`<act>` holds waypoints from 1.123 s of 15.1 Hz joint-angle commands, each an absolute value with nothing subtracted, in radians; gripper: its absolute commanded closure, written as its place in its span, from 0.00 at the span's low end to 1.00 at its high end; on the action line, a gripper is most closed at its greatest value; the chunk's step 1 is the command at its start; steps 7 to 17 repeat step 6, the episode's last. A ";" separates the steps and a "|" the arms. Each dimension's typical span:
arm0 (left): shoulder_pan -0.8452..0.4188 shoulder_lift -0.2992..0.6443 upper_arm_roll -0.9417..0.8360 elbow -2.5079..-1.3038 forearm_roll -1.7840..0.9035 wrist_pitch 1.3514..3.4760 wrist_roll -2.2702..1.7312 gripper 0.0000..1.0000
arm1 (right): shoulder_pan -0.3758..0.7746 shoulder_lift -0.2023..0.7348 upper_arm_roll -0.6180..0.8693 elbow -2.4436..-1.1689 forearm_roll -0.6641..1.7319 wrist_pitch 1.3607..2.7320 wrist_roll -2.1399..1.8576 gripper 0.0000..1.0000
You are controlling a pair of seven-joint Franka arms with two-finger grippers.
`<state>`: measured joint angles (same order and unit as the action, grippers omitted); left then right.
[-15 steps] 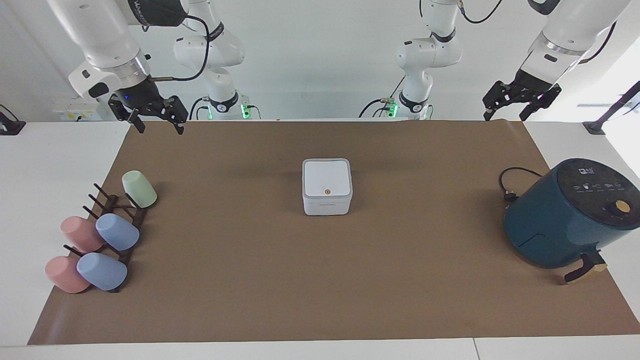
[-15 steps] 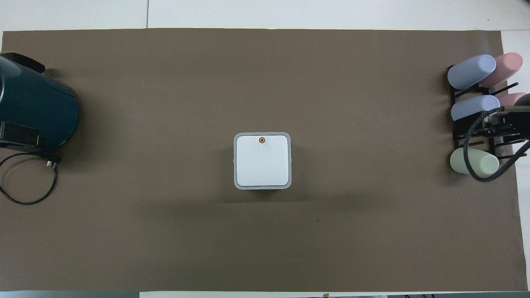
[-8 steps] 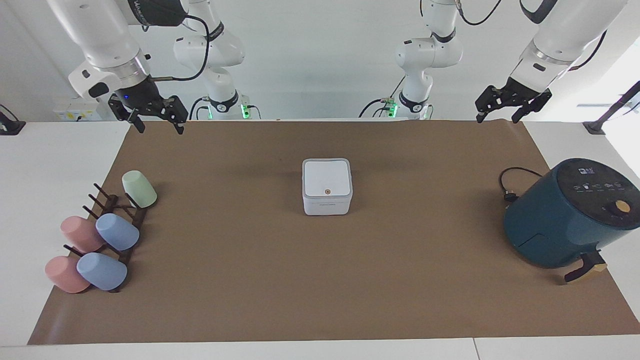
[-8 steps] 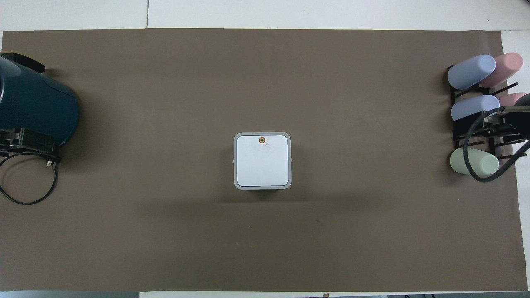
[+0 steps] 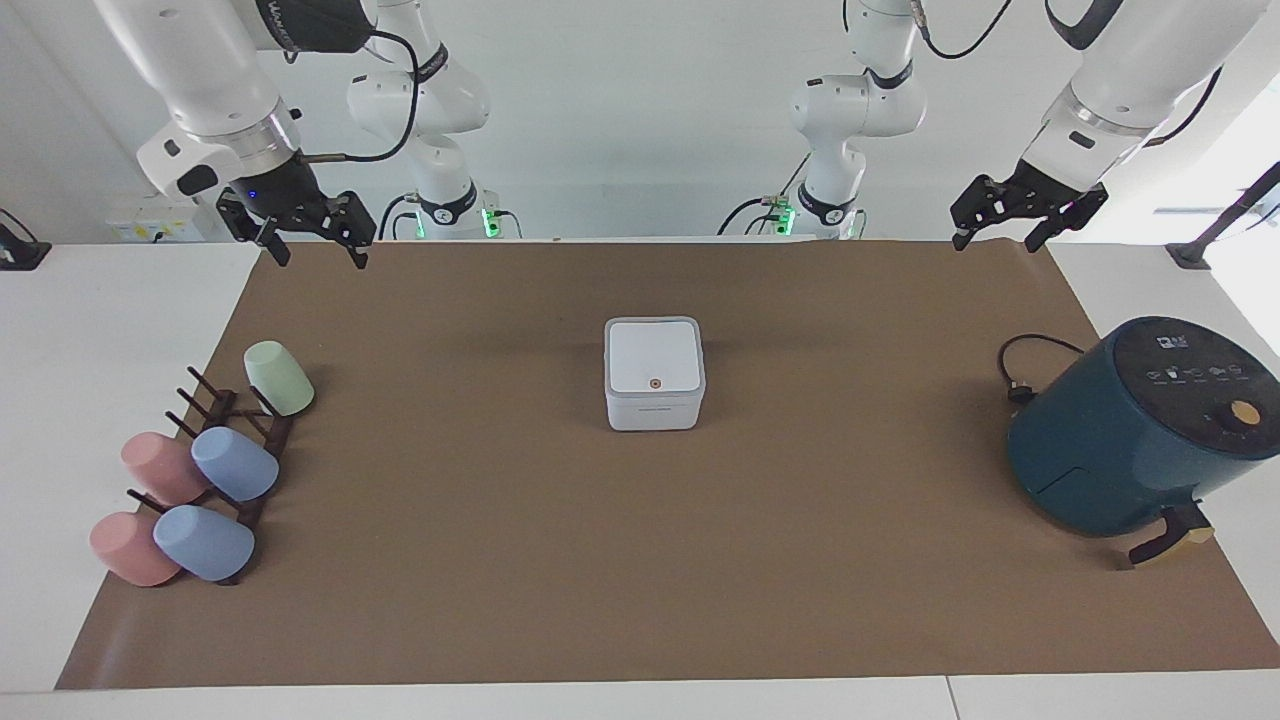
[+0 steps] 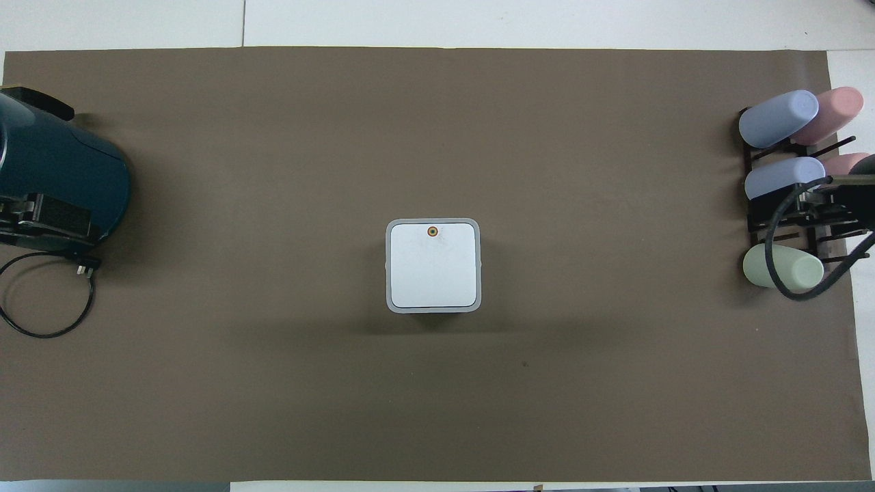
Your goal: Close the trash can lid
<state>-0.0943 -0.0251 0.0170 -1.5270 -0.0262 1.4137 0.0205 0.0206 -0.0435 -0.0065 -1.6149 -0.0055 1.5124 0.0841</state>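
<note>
The small white trash can [image 5: 655, 411] stands in the middle of the brown mat. Its white lid [image 5: 653, 358] lies flat and shut on top, with the orange-ringed dot on the edge farther from the robots. The blue underside is hidden. It shows the same from overhead, lid [image 6: 432, 266] flat within the can's grey rim [image 6: 387, 268]. My left gripper [image 5: 994, 244] hangs open and empty over the mat's edge nearest the robots, toward the left arm's end. My right gripper [image 5: 322, 258] hangs open and empty over the mat's corner at the right arm's end. Both are well away from the can.
A big dark teal air fryer [image 5: 1130, 440] with a black cord [image 5: 1020, 368] sits at the left arm's end. A dark rack [image 5: 235, 430] with several pastel cups lies at the right arm's end. The brown mat [image 5: 640, 560] covers most of the table.
My left gripper has shifted a little toward the table's middle. The right arm, the trash can and its lid have not moved.
</note>
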 commanded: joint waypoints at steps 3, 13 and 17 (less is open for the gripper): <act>-0.101 -0.021 0.020 -1.511 -0.017 1.394 0.008 0.00 | 0.003 -0.041 0.006 -1.609 0.014 1.502 0.089 0.00; -0.100 -0.021 0.017 -1.509 -0.017 1.394 0.008 0.00 | 0.003 -0.041 0.006 -1.609 0.014 1.502 0.089 0.00; -0.100 -0.021 0.017 -1.509 -0.017 1.394 0.008 0.00 | 0.003 -0.041 0.006 -1.609 0.014 1.502 0.089 0.00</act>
